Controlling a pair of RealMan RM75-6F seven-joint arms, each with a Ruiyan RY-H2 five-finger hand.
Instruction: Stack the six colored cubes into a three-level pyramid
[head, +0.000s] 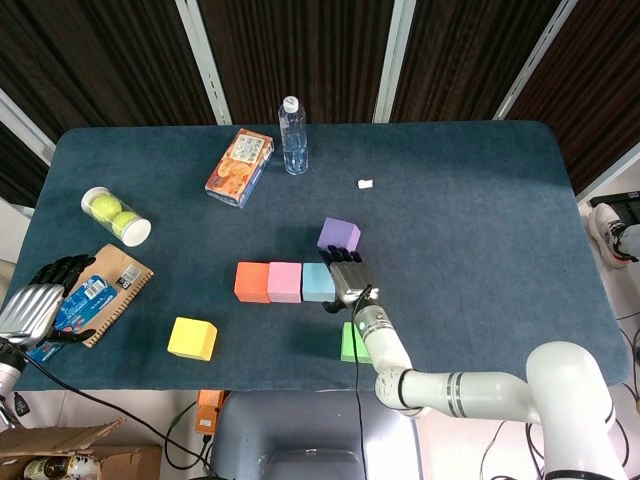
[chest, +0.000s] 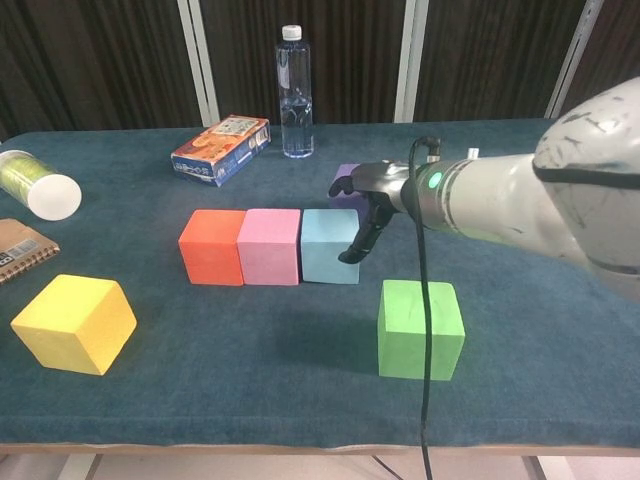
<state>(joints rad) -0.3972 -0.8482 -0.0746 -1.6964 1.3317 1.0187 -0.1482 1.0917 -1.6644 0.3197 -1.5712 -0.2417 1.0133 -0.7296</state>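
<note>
Orange (head: 251, 282), pink (head: 284, 282) and light blue (head: 317, 282) cubes stand touching in a row mid-table. Just behind the row's right end is the purple cube (head: 339, 235), and the green cube (head: 352, 343) sits near the front edge. At front left lies the yellow cube (head: 192, 338). My right hand (head: 346, 277) hangs beside the blue cube's (chest: 328, 245) right face with fingers (chest: 358, 240) pointing forward and left and nothing in them. In the chest view this hand (chest: 362, 205) hides most of the purple cube (chest: 346, 172). My left hand (head: 40, 300) hovers at the table's left edge, holding nothing.
A water bottle (head: 293, 135) and a snack box (head: 240, 167) stand at the back. A tube of tennis balls (head: 115, 216) and a notebook with a blue packet (head: 100, 292) lie at the left. A small white scrap (head: 365, 183) lies behind the purple cube.
</note>
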